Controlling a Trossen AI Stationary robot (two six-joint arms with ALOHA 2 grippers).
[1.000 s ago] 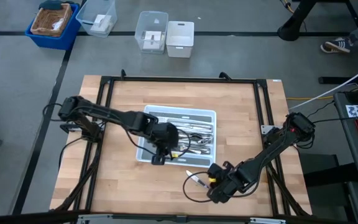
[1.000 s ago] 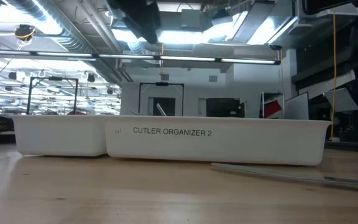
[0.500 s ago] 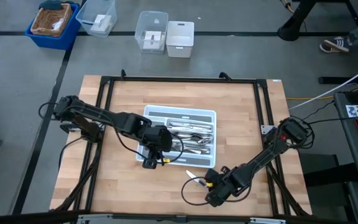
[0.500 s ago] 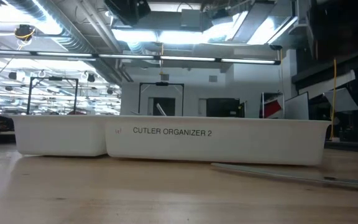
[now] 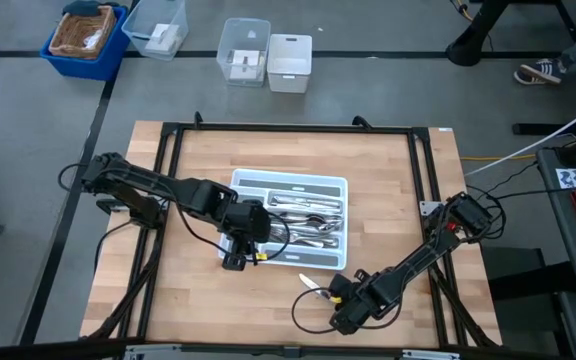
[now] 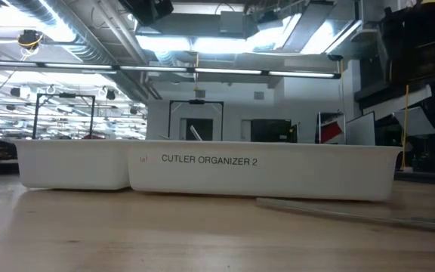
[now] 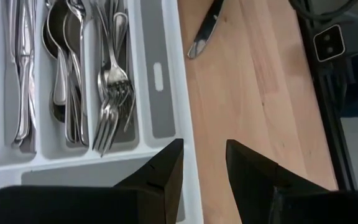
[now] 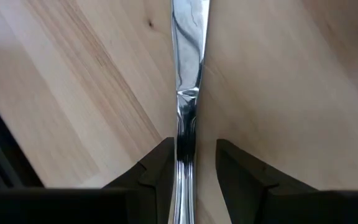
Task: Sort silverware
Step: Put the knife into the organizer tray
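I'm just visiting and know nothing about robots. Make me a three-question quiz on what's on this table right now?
1. True or false: every piece of silverware already lies in the tray.
2. The knife on the wood lies between the fingers of which gripper? A) left gripper B) right gripper C) neither
3. Fill in: the forks lie in the tray with the ____ in the compartment beside them.

Key
1. False: one knife lies on the table, outside the tray.
2. B. The fingers straddle the handle; the jaws look open, not clamped.
3. spoons.
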